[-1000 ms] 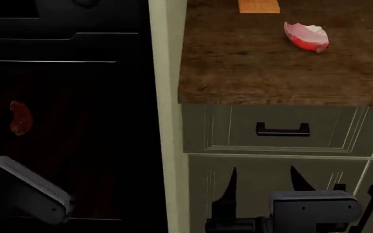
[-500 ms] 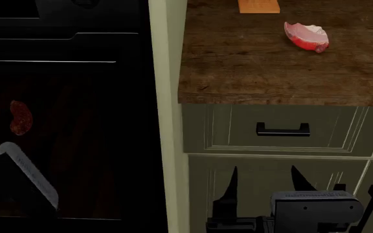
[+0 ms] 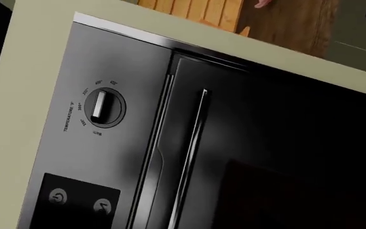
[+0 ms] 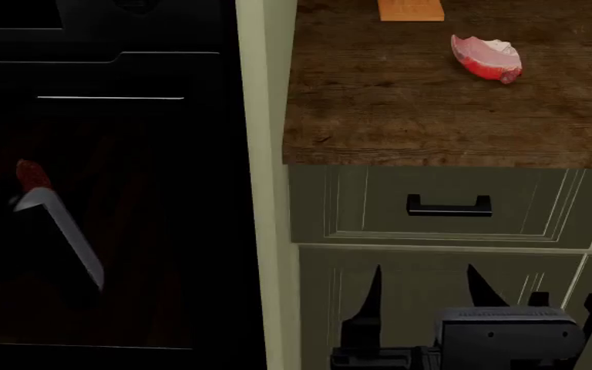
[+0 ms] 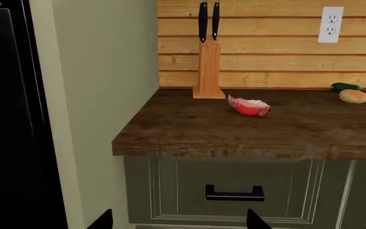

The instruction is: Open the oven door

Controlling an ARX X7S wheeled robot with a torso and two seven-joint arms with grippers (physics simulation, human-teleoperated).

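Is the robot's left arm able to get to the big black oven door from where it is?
Probably yes. The left arm hangs right in front of the oven door, and nothing shows between them. Its wrist camera faces the door's handle bar with nothing in the way.

A dark wooden countertop [image 5: 285, 129] runs along a wood-plank wall. A knife block [image 5: 208, 71] stands at its back edge, at eleven o'clock. A red and white piece of raw meat lies near the middle, just beside the block. A bread roll [image 5: 353, 96] and a green vegetable [image 5: 346, 87] touch at two o'clock.
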